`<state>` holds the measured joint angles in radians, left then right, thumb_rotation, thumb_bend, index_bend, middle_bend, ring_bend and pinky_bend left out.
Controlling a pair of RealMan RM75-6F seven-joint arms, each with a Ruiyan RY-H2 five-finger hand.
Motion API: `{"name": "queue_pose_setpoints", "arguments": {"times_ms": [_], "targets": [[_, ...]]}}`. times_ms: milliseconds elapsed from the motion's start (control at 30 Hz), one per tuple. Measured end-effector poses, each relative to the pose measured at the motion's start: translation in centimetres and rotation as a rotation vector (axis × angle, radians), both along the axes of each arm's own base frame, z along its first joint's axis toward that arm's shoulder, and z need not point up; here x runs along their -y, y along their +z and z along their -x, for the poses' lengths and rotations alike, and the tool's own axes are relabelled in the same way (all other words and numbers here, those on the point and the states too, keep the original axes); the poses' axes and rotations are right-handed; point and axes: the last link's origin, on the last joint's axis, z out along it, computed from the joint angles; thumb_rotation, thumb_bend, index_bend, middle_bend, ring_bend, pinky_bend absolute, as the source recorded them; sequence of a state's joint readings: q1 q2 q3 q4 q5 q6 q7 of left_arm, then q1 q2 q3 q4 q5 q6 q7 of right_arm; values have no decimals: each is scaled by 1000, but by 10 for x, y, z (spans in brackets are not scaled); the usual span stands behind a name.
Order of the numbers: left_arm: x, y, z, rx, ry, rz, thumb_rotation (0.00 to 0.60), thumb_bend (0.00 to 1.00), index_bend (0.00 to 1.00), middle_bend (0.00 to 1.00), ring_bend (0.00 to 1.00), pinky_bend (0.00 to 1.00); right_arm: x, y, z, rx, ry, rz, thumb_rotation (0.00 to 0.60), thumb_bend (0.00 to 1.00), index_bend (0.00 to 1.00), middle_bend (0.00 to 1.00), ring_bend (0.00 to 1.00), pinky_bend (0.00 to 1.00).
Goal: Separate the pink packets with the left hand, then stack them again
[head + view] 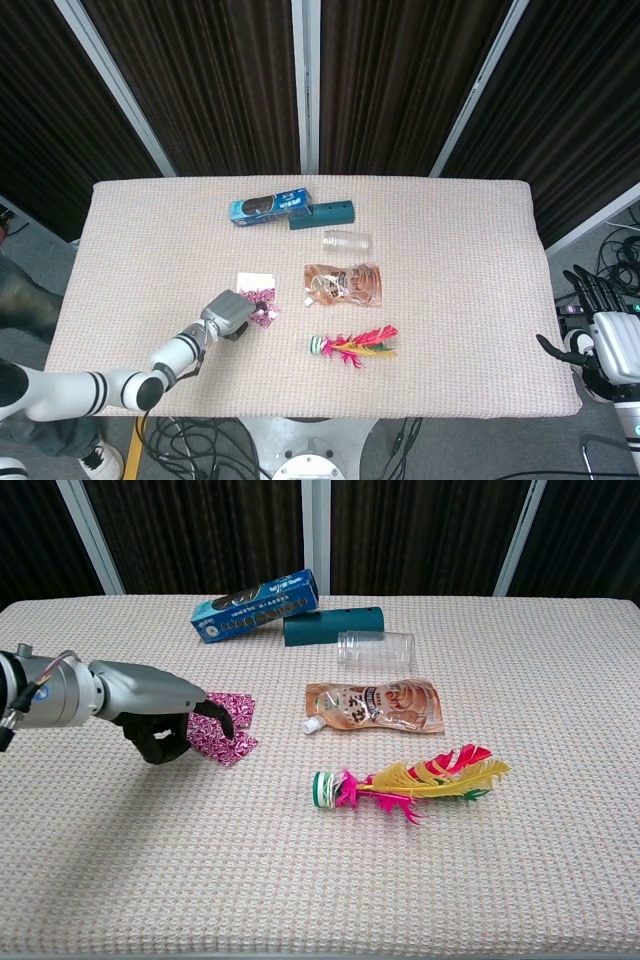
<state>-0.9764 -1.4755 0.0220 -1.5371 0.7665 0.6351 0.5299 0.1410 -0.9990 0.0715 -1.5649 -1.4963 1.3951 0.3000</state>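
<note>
Two pink packets partly overlap on the woven table (520,870). One pink packet (238,706) (254,282) lies flat. The other pink packet (222,745) (266,311) sits just in front of it, turned askew, and my left hand (160,725) (230,315) pinches its left edge with fingers curled over it. My right hand (610,340) hangs beyond the table's right edge, fingers spread and holding nothing; the chest view does not show it.
A blue box (257,604), a dark teal tube (333,626) and a clear cup (376,648) lie at the back. An orange spout pouch (373,706) and a feathered shuttlecock (410,777) lie to the right of the packets.
</note>
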Motion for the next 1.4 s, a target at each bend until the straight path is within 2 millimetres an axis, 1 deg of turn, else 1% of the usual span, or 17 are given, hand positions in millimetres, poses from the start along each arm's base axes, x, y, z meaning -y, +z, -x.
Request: {"name": "queue_pose_setpoints", "arguments": {"times_ms": [100, 233, 433, 567, 667, 867, 967, 1167, 1300, 1400], "targets": [[1, 7, -5, 15, -4, -18, 600, 655, 247, 927, 944, 987, 0, 0, 1, 1, -1, 0, 410, 135, 6, 1, 0, 0], [-5, 11, -5, 32, -3, -73, 600, 648, 247, 926, 943, 984, 0, 0, 1, 4, 1, 0, 410, 136, 5, 0, 0, 0], [-16, 2, 6, 33, 16, -130, 600, 645, 247, 925, 942, 982, -1, 1, 3, 4, -5, 1, 410, 135, 5, 1, 0, 0], [-20, -7, 13, 28, 38, -127, 600, 645, 247, 925, 942, 982, -2, 0, 4, 5, -6, 2, 403, 135, 6, 0, 0, 0], [-17, -11, 17, 18, 47, -110, 600, 645, 247, 925, 941, 982, -2, 1, 4, 4, -8, 2, 408, 135, 5, 0, 0, 0], [-14, -12, 19, -8, 46, -89, 600, 646, 247, 925, 942, 981, -2, -1, 4, 7, -7, -2, 410, 135, 6, 1, 0, 0], [-13, -10, 20, -18, 57, -75, 600, 645, 247, 925, 942, 981, -2, -1, 4, 6, -9, -2, 412, 136, 5, 1, 0, 0], [-4, -5, 17, -39, 46, -48, 600, 645, 247, 925, 942, 981, -3, -1, 4, 7, -8, -1, 404, 137, 5, 0, 0, 0], [2, -2, 13, -42, 40, -38, 600, 645, 247, 925, 942, 981, -4, -1, 4, 8, -8, 0, 412, 137, 5, 1, 0, 0], [2, 3, 10, -35, 39, -52, 600, 645, 247, 925, 942, 981, -5, 1, 4, 8, -8, 5, 408, 136, 5, 1, 0, 0]]}}
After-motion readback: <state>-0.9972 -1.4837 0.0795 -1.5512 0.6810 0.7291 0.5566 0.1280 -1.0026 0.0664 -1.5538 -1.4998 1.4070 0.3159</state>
